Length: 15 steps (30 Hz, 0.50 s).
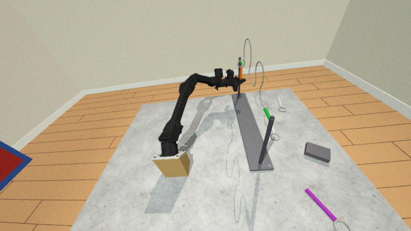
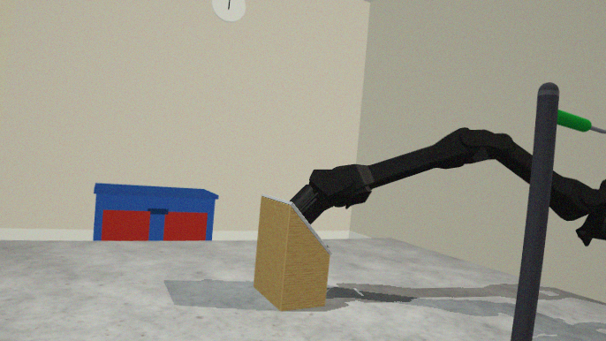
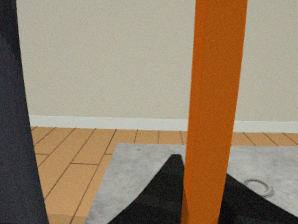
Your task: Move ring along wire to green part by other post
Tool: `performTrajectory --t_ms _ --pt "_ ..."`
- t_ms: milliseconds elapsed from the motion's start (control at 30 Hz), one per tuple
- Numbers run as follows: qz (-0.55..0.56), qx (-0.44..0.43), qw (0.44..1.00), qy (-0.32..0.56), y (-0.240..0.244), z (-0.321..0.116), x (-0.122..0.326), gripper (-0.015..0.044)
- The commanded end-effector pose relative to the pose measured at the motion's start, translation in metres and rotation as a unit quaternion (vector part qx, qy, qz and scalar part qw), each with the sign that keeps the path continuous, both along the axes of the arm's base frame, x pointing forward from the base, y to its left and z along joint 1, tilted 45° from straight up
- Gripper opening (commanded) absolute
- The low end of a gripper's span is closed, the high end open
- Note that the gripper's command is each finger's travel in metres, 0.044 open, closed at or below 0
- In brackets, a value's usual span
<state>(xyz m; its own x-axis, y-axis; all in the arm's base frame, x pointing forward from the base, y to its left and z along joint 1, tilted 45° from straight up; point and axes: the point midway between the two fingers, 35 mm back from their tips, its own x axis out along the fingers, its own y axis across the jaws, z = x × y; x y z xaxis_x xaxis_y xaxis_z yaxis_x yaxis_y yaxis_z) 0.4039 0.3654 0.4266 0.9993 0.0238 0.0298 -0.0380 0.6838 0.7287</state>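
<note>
The ring (image 1: 244,63) hangs around the green part (image 1: 240,63) of the wire beside the far post (image 1: 239,90) (image 3: 22,150). Its orange handle (image 1: 241,72) (image 3: 215,100) points down, upright. My gripper (image 1: 241,80) (image 3: 184,164) is shut on the lower part of the handle, close beside the far post. The thin grey wire (image 1: 247,39) rises in a tall loop, dips, rises in a second loop and comes down to the other green part (image 1: 267,114) (image 2: 573,120) by the near post (image 1: 266,140) (image 2: 534,199). The gripper's fingertips are outside the exterior view.
The posts stand on a long grey base plate (image 1: 250,134). On the table lie a dark grey block (image 1: 317,152), a purple-handled ring tool (image 1: 320,204) and two white-handled ring tools, one farther back (image 1: 280,102), the other (image 1: 273,130) behind the near post.
</note>
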Motion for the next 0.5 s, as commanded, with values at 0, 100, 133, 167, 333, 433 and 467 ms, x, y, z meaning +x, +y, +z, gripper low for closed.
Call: performTrajectory --t_ms 0,100,133,167,333,433,467 --pt "0.002 -0.003 1.0 0.0 0.0 0.0 0.0 -0.015" --pt "0.007 -0.003 1.0 0.005 0.0 -0.001 -0.002 -0.015" --pt "0.011 -0.003 1.0 0.009 -0.001 -0.001 -0.003 -0.015" --pt "0.015 -0.003 1.0 0.013 -0.001 -0.002 -0.004 -0.015" --pt "0.047 -0.005 0.998 0.042 -0.005 -0.005 -0.014 -0.015" --pt "0.066 -0.006 0.996 0.06 -0.008 -0.006 -0.02 -0.015" --pt "0.072 -0.007 0.995 0.066 -0.009 -0.007 -0.022 -0.015"
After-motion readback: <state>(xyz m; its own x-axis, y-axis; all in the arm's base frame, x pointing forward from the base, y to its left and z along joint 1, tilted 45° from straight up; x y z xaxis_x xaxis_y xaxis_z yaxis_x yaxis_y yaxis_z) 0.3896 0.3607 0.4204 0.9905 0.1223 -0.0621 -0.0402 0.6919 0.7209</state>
